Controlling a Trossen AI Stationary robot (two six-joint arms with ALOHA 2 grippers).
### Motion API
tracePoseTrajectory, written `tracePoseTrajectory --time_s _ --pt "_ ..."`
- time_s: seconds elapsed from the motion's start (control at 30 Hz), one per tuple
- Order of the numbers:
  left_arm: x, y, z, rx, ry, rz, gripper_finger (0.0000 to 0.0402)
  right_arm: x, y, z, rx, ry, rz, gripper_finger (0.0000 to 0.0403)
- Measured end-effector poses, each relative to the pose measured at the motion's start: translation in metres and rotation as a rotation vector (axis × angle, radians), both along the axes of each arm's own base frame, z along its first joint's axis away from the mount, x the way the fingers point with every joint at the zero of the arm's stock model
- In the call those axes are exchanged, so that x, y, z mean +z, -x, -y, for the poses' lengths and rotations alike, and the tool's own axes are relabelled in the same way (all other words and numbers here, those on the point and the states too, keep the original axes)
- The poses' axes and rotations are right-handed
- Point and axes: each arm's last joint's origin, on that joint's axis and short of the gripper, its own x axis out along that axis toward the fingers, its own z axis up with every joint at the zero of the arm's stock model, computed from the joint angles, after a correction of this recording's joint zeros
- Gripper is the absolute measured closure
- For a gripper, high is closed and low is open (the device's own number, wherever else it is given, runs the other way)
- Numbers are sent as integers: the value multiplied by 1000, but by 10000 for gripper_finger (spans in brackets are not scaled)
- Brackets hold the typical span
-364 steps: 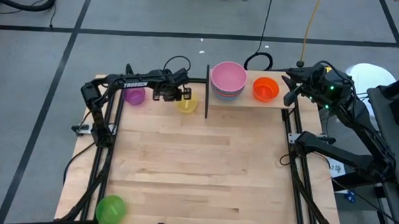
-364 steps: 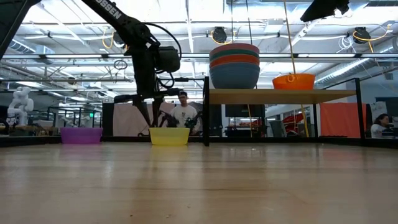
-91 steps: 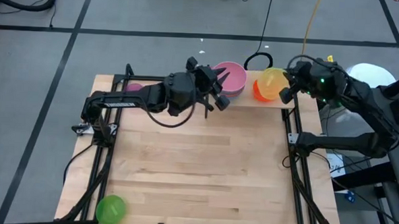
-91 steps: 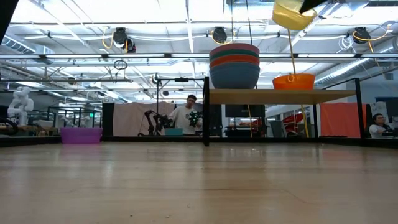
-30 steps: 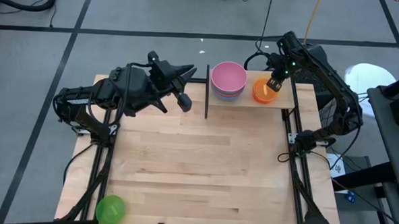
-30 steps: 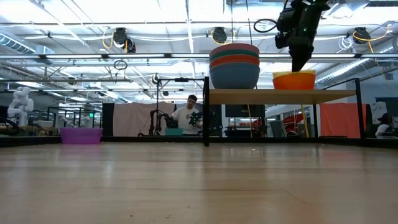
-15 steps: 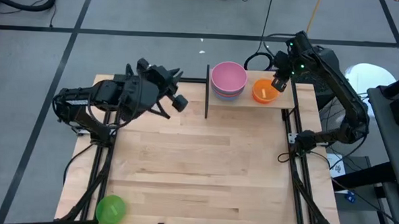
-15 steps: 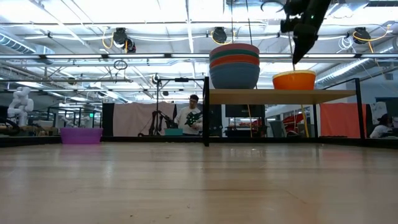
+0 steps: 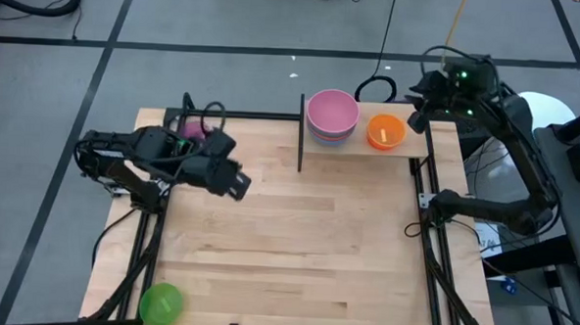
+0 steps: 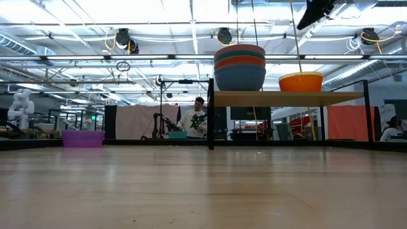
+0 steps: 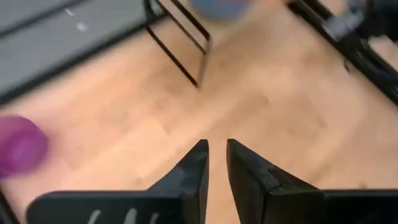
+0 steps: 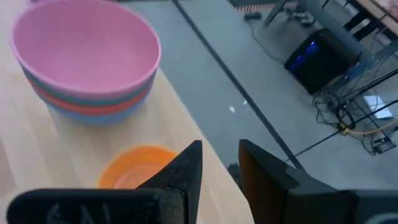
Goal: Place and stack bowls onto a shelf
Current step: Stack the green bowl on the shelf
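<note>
On the near left corner of the table (image 9: pixel 296 251) lay a green bowl (image 9: pixel 160 303), alone and well apart from everything else. It looked the likeliest source of trouble: a long reach, and a light plastic rim could skid away or tip if the fingers closed off-centre.

Farther back on the left, the left gripper (image 9: pixel 232 183) hung over bare wood, its jaws nearly together with only a thin gap and nothing between them. Just beyond it, a purple bowl (image 9: pixel 191 131) sat at the far left edge, partly hidden by the arm; a careless swing could knock it off the table.

At the far edge stood the shelf (image 9: pixel 364 146), raised on a black frame. On it a large pink bowl (image 9: pixel 331 112) topped a neat stack of red-orange, teal and blue, and beside that sat a small orange bowl (image 9: pixel 386 130) with a sliver of yellow showing inside.

The right gripper (image 9: pixel 416 117) hovered off the shelf's right end, jaws slightly apart and empty. Adding more small bowls risked nudging the orange one toward the edge.
</note>
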Motion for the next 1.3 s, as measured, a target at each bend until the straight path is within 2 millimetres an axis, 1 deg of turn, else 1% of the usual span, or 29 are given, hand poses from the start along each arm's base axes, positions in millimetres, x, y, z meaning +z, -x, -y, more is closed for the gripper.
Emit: tracePoseTrajectory --time_s 0.13,0.27,0.37,0.47,0.6,0.77,0.9,1.0,1.13,1.3 --pt "-2 6 13 -57 98 -19 341 3 -1 -4 14 -1 48 307" --pt "-7 9 34 -252 160 -97 341 3 -4 -4 47 -32 85 307" --pt "-14 12 46 -328 234 -154 341 3 -6 -3 56 -62 116 307" --pt "-26 13 57 -341 330 -218 341 2 -6 -1 42 -76 130 307" --pt "-45 16 72 -262 455 -313 341 4 -7 0 22 -82 165 307" --pt "-75 24 90 -135 544 -455 341 5 -8 0 21 -75 175 307" --pt "-92 35 106 4 571 -511 341 5 -8 0 22 -106 203 307" --pt "-102 43 121 136 600 -504 341 5 -10 -2 85 -154 240 307" --pt "-113 60 148 226 624 -449 341 6 -12 -6 220 -207 293 307" --pt "-144 80 180 339 662 -302 341 8 -16 -14 363 -236 326 307"
